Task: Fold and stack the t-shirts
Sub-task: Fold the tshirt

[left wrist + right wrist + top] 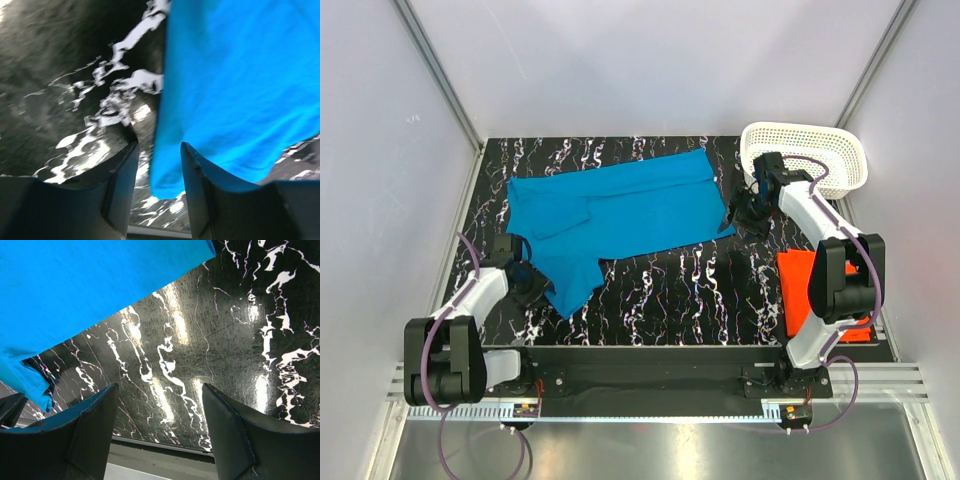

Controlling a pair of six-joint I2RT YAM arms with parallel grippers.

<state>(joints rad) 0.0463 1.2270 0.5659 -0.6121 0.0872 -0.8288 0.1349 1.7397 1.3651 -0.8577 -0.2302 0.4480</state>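
Note:
The bright blue t-shirt (620, 212) lies spread out, partly folded, across the black marble table. The orange-red t-shirt (798, 285) lies folded at the right edge, partly hidden by the right arm. My left gripper (527, 283) is low at the blue shirt's lower-left flap. In the left wrist view its jaws (159, 147) stand apart, with a corner of the blue shirt (240, 80) between them, not pinched. My right gripper (742, 214) is just off the shirt's right edge. In the right wrist view it (160, 390) is wide open and empty over bare table, the blue shirt (85, 285) at upper left.
A white perforated basket (840, 160) stands at the back right corner, close behind the right gripper. Grey walls enclose the table on three sides. The table's metal edge (165, 452) shows just beyond the right fingers.

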